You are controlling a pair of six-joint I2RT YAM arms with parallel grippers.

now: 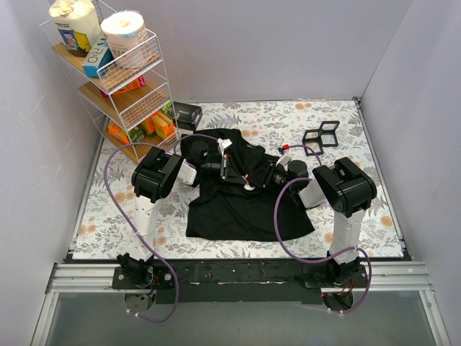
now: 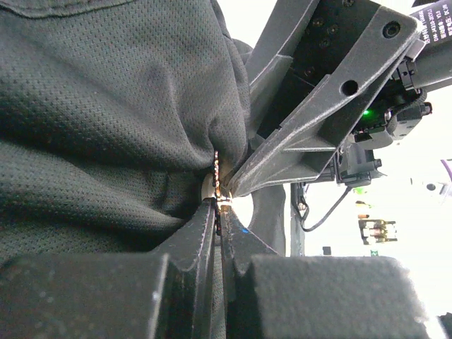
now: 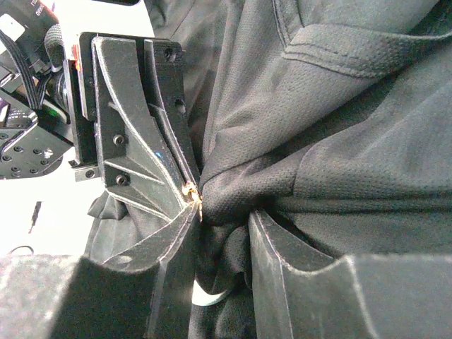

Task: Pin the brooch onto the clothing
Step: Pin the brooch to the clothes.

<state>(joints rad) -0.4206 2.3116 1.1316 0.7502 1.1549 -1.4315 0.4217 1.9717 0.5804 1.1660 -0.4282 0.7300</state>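
Shelf rack [image 1: 130, 86]: white wire, at the far left of the table. Boxes and packets sit on its boards and two pale rolls stand on top.
Tablecloth [image 1: 108, 223]: flowered, lying under the shirt and both arms.
Left claw [image 2: 218, 205]: reaches in from the left over the upper part of the shirt. Its fingers are pressed together, pinching the brooch at their tips.
Brooch [image 2: 220, 191]: a tiny shiny bit between the left claw's fingertips, held against a gathered fold of the shirt near the middle of the table.
Shirt [image 1: 238, 213]: black, spread on the cloth between the two arms and bunched up where the claws meet.
Right claw [image 3: 220, 215]: comes in from the right, tip to tip with the left claw. Its fingers are opening around a fold of the shirt.
Square frames [image 1: 321, 135]: two, black, side by side on the cloth at the far right, apart from the shirt.
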